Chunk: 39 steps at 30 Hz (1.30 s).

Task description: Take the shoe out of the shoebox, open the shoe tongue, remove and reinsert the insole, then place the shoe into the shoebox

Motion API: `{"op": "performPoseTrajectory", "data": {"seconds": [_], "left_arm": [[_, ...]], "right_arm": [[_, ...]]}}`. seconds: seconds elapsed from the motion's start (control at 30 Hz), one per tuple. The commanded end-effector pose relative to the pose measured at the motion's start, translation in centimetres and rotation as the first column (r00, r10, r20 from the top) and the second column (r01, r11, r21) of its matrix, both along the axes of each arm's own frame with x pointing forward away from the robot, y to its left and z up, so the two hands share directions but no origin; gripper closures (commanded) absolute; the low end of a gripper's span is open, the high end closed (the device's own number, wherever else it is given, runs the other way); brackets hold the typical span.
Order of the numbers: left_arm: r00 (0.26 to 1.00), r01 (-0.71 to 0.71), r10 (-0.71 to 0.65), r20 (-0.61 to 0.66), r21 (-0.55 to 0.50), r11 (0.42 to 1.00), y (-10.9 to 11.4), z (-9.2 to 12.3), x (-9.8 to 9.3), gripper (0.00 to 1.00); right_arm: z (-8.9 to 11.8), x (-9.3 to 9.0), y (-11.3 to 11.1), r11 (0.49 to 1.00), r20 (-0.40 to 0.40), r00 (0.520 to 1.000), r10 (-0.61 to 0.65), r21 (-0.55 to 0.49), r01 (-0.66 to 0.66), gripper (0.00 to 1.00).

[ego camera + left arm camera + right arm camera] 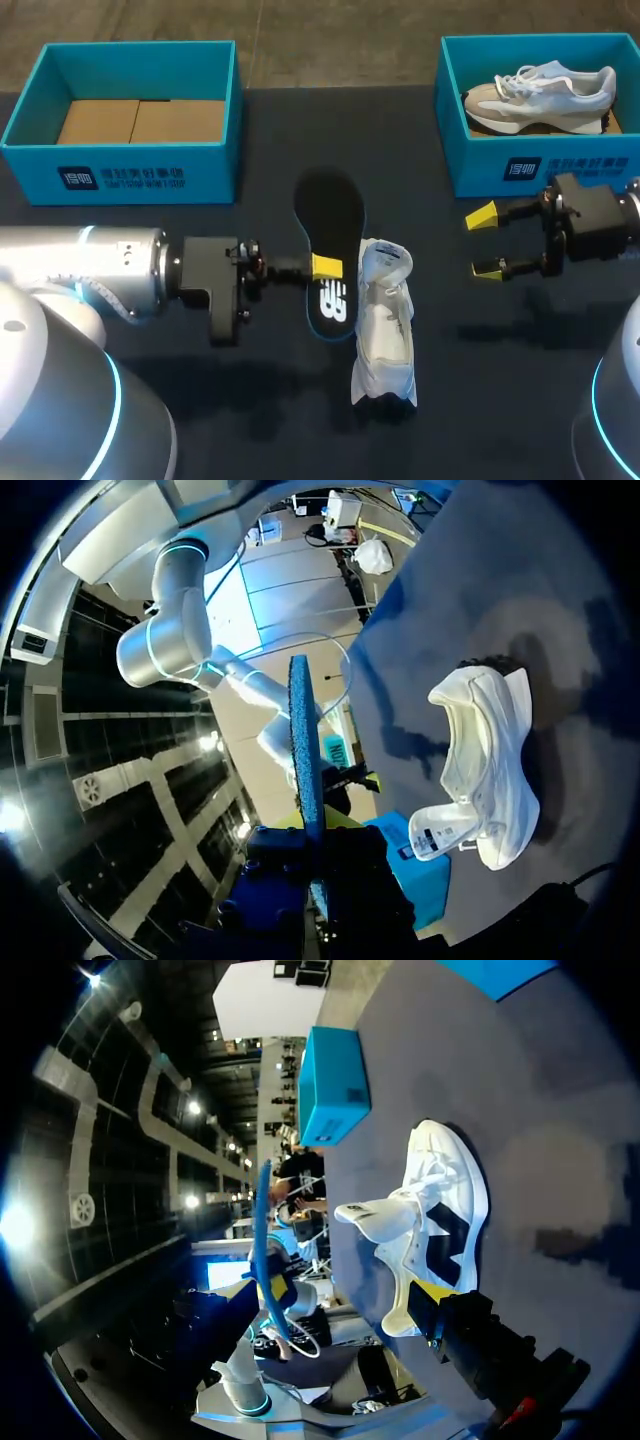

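From above, the left gripper (325,267) pinches the insole (330,225), white logo up, just beside the shoe (385,335) lying on the table (490,390); the right gripper (487,243) hangs spread, well apart. In the left wrist view the insole (303,740) stands edge-on in the jaws. In the right wrist view the shoe (440,1215) lies ahead of the fingers.

The left gripper (312,828) clamped a blue insole (300,730), seen edge-on and rising straight ahead from between its fingers. Beside it, apart, a white shoe (490,770) sat on the dark table (480,600), tongue (440,830) pulled out, near a teal box (432,882).
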State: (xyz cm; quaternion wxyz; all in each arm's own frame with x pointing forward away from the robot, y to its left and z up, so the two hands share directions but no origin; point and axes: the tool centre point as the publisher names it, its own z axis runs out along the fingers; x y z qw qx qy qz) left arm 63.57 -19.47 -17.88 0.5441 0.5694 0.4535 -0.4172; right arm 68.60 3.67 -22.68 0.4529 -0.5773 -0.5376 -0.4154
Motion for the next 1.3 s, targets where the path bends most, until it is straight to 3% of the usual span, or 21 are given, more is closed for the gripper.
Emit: {"op": "performPoseTrajectory", "data": {"seconds": [0.03,0.2,0.27,0.53,0.87,1.3], "left_arm": [[1.000,-0.004,0.004,0.002,-0.002,1.000,-0.5,-0.1,0.0,1.00],[1.000,-0.004,0.004,0.002,-0.002,1.000,-0.5,-0.1,0.0,1.00],[1.000,-0.004,0.004,0.002,-0.002,1.000,-0.5,-0.1,0.0,1.00],[1.000,-0.004,0.004,0.002,-0.002,1.000,-0.5,-0.1,0.0,1.00],[0.998,0.041,-0.040,0.040,-0.027,0.999,-2.3,-2.0,1.4,1.00],[0.994,0.014,-0.010,0.105,-0.038,0.999,-4.3,-2.9,2.8,1.00]], "right_arm": [[-0.1,-0.1,0.1,1.000,0.002,1.000,-0.003,-0.001,0.003,0.00],[-0.1,-0.1,0.1,1.000,0.002,1.000,-0.003,-0.001,0.003,0.00],[0.4,0.1,0.9,0.999,0.011,1.000,-0.013,-0.035,0.013,0.00],[1.9,-0.1,3.0,1.000,0.043,0.999,-0.028,-0.005,0.029,0.00],[2.2,0.3,4.8,1.000,0.055,0.998,-0.024,0.019,0.023,0.00],[1.8,1.2,7.0,0.999,0.072,0.997,0.018,0.046,-0.021,0.00]]}}
